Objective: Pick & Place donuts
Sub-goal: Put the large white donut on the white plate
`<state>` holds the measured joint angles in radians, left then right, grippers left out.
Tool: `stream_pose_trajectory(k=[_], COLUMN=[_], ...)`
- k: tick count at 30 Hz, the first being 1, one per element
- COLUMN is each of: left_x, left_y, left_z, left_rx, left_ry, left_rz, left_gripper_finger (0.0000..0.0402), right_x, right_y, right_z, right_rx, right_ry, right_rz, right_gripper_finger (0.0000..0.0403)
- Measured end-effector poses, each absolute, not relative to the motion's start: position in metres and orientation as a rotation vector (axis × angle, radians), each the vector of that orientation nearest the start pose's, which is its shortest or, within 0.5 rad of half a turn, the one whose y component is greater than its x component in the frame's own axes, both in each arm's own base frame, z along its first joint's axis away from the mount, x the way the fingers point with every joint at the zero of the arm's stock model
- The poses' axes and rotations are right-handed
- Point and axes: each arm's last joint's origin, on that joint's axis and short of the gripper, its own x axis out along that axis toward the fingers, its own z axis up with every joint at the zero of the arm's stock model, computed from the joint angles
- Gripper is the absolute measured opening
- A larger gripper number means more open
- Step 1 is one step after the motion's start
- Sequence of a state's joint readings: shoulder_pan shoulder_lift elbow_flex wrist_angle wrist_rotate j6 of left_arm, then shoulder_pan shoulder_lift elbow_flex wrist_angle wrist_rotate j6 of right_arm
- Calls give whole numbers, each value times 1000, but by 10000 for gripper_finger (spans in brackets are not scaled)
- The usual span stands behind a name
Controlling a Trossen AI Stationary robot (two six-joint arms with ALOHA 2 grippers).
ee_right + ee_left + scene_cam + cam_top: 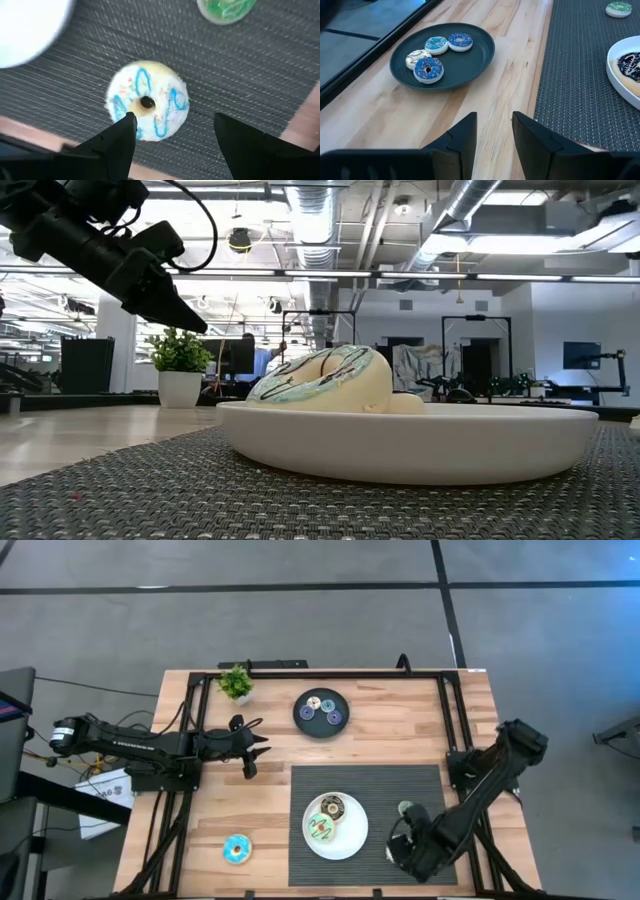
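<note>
Right gripper (172, 142) hung low over the grey mat (260, 90) near its front right corner, jaws spread wide and empty. A cream donut with blue icing lines (147, 101) lay flat on the mat just ahead of the fingertips, nearer one finger (120, 137) than the other, apparently not touching either. A small green mini donut (226, 9) lay farther out beyond the jaws.

Left gripper (494, 145) was raised above the bare wood, jaws partly apart, holding nothing. Ahead of its jaws sat the black plate (475, 57) with four mini donuts (428, 69) on it.

White plate (352, 840) on the mat held the brown donut (331, 807) and the white-green donut (321, 829). Blue donut (237, 849) lay alone on the wood, well apart from both grippers
</note>
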<state>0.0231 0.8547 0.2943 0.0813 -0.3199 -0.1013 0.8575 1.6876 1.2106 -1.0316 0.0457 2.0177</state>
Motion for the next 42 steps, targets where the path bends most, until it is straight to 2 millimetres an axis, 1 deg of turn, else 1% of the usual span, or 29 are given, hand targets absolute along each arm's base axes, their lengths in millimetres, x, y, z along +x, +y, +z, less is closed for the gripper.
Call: stream_pose_trajectory(k=[2, 6, 9, 13, 16, 18, 25, 29, 34, 42], left_x=[170, 170, 171, 171, 171, 171, 171, 171, 171, 171], left_y=[13, 13, 12, 12, 12, 12, 12, 12, 12, 12], left_z=[179, 179, 179, 179, 179, 179, 179, 179, 179, 179], left_rx=[-27, -31, -36, -57, -60, -61, -61, -61, -61, -62], left_ry=[459, 460, 462, 458, 458, 458, 459, 459, 459, 460], left_rz=[360, 344, 326, 329, 330, 330, 330, 330, 330, 330], left_gripper_finger=[118, 118, 118, 118, 118, 118, 118, 118, 118, 118], right_x=[201, 204, 206, 207, 206, 206, 207, 207, 207, 208], right_y=[234, 239, 238, 233, 228, 229, 227, 226, 224, 225], right_z=[199, 181, 177, 174, 169, 163, 148, 143, 142, 142], right_rx=[927, 873, 852, 829, 847, 875, 915, 923, 927, 936], right_ry=[1352, 1446, 1458, 1449, 1448, 1438, 1426, 1413, 1406, 1402], right_rz=[-861, -880, -879, -880, -849, -813, -772, -763, -765, -755], right_gripper_finger=[255, 255, 255, 255, 255, 255, 255, 255, 252, 206])
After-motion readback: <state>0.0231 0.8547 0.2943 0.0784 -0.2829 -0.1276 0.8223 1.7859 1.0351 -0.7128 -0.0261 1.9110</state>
